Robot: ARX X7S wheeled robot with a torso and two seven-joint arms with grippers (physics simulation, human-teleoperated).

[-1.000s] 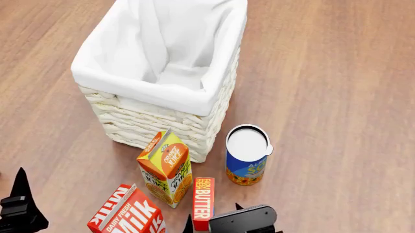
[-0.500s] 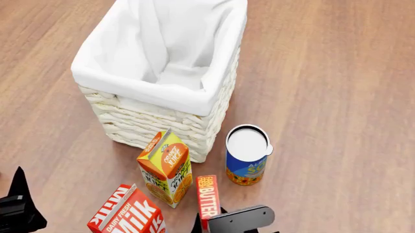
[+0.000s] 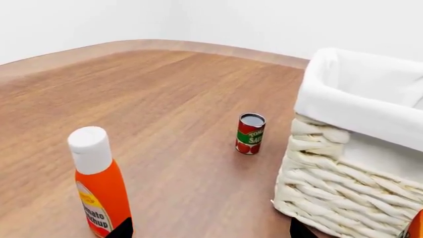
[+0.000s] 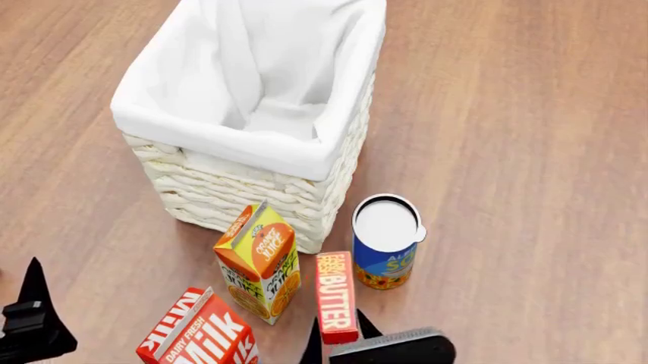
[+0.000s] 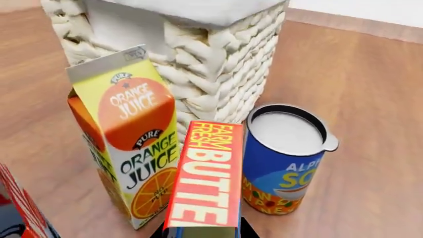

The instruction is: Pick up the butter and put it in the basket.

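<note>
wood table [image 4: 526, 114] w/ basket [image 4: 253, 189], cartons, cans, bottle.

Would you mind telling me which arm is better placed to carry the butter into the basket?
The right. Its gripper holds the butter between its fingers, just in front of the basket. The left gripper sits off to the side, holding nothing.

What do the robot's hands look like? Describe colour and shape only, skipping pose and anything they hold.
Both are plain black with no markings or cables in view. The left hand shows a pointed, triangular finger above a blocky body. The right hand has two short, pointed fingertips above a wide, rounded dark grey housing. The wrist views catch only small black tips.
</note>
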